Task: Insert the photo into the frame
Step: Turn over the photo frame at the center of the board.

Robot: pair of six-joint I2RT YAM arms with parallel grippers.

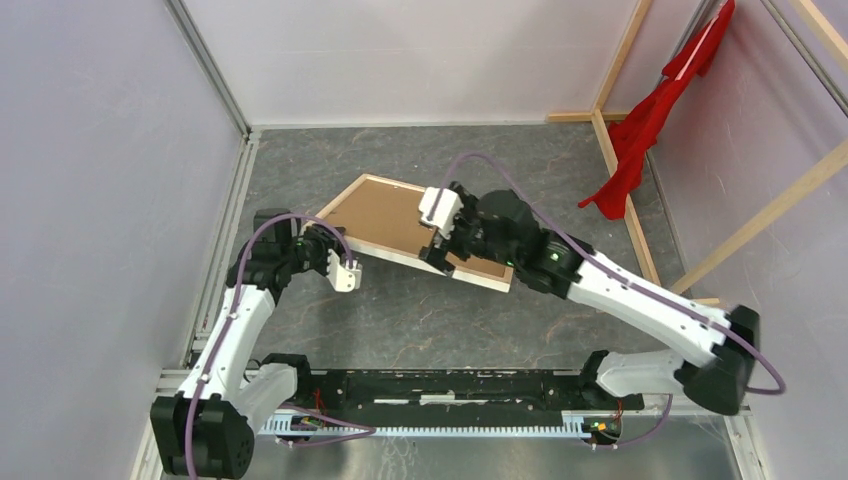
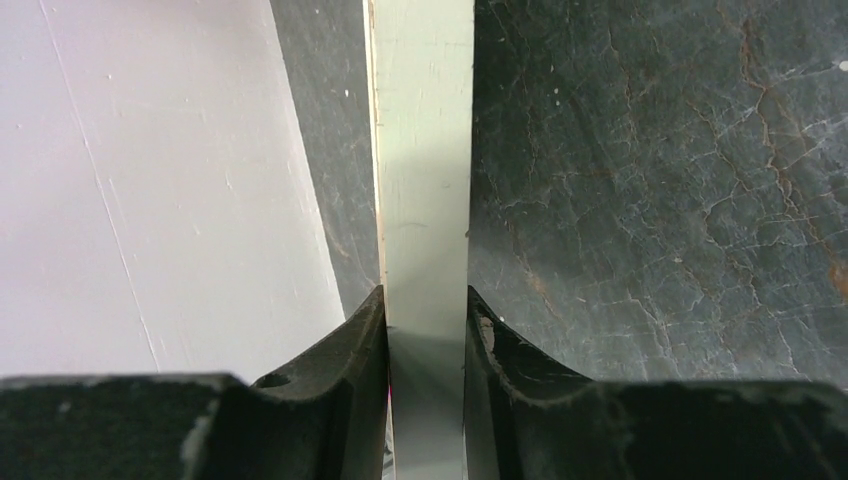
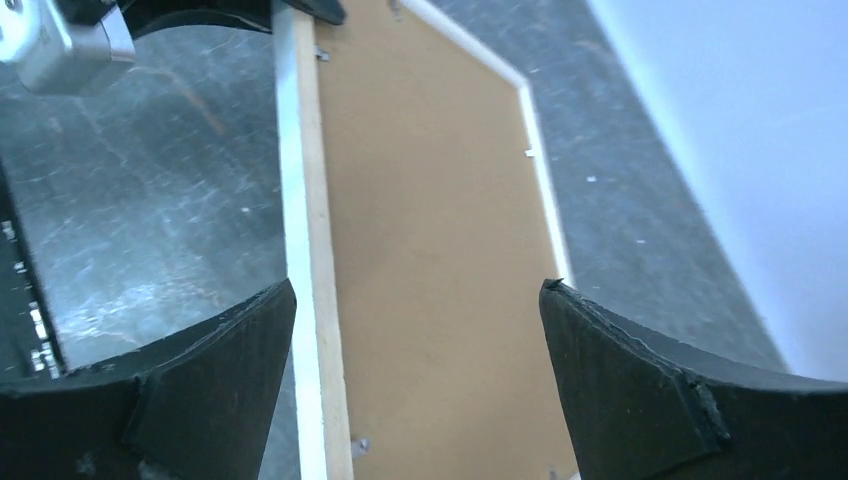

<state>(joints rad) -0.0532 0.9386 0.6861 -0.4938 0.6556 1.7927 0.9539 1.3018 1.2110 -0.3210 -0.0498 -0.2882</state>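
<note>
Your left gripper [image 2: 427, 312] has its jaws clenched on the frame [image 2: 425, 150]. Both black fingers [image 2: 345, 350] press flat against a pale border strip that runs straight away from the left wrist camera. From above, that grip sits on the frame's near long edge, close to its left end.

Your right gripper [image 3: 415, 300] has its jaws released and spread wide. They hang above the frame's back and grasp nothing. One finger shows over the grey tabletop [image 3: 150, 220], just outside the border. The other shows past the far side of the brown backing board [image 3: 430, 260]. Neither fingertip touches the surface below.

The frame is over the tabletop near the middle, back side up and skewed to the table edges. Its thin light-wood border surrounds the backing board, and a white edge shows along the near side. Small metal tabs [image 3: 527, 153] dot the inner rim. The gripped end is raised off the tabletop.

A red cloth [image 1: 650, 130] hangs on bare wooden beams [image 1: 622, 60] at the far right, well apart from both arms.
</note>
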